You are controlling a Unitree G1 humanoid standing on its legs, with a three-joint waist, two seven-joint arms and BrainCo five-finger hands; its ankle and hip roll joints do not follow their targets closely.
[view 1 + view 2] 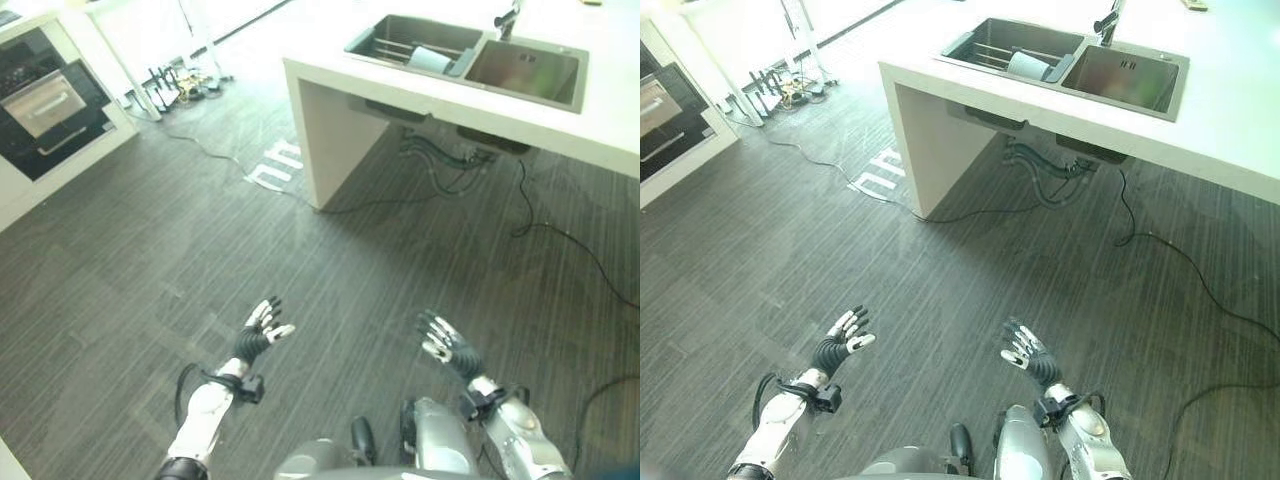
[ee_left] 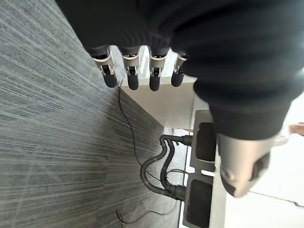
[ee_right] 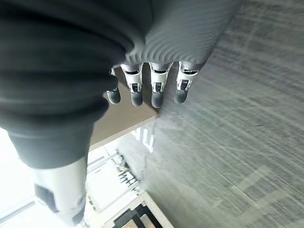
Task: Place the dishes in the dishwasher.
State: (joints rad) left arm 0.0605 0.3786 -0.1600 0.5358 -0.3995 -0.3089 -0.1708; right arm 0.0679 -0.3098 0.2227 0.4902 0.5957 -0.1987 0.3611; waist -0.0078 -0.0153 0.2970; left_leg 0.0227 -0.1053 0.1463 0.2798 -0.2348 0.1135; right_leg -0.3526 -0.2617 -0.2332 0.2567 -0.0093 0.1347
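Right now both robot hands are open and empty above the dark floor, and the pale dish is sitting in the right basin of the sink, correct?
Not quite: the pale dish sits in the sink's left basin, as the left eye view shows. The left robot hand and right robot hand are indeed open and empty above the dark floor.

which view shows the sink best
The right eye view: the double sink sits whole in the counter, with a pale dish in its left basin. The left eye view shows the same, nearer the picture's edge. The left wrist view catches its underside and pipes.
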